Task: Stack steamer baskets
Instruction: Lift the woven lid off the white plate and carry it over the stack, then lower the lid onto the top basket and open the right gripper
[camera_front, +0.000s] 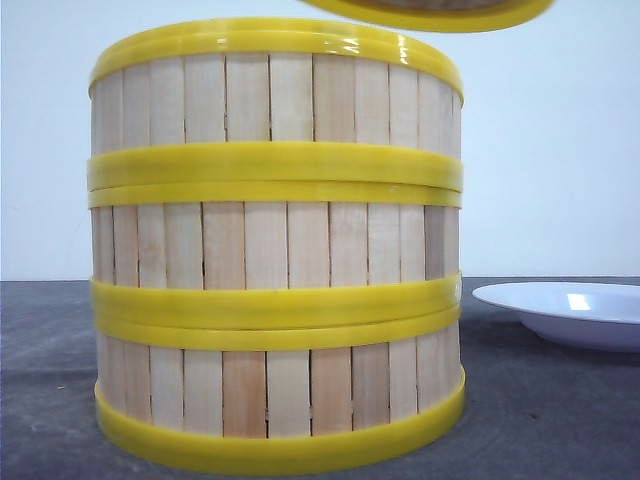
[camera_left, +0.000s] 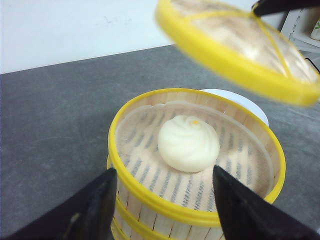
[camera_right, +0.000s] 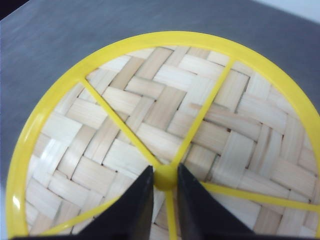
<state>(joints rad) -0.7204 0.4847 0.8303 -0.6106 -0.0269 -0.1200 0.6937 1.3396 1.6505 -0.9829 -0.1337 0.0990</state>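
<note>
Grey matte table (camera_front: 560, 420), plain white wall (camera_front: 550, 140)

Both grippers were up, one gaping, one pinched.
The left gripper (camera_left: 162, 200) gaped, fingers (camera_left: 95, 205) at seven and five o'clock; the right gripper (camera_right: 165, 180) clamped the lid knob (camera_right: 165, 177).

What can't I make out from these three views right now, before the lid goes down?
- Lower two steamer baskets: contents hidden by their slat walls in the front view; the left wrist view shows only the top one, holding a bun.
- Lid: cut off by the front view's top edge; blurred in the left wrist view.
- Plate: cut off by the front view's right edge.
- Right gripper: shut on the lid's knob; what lies below the lid is hidden.
</note>
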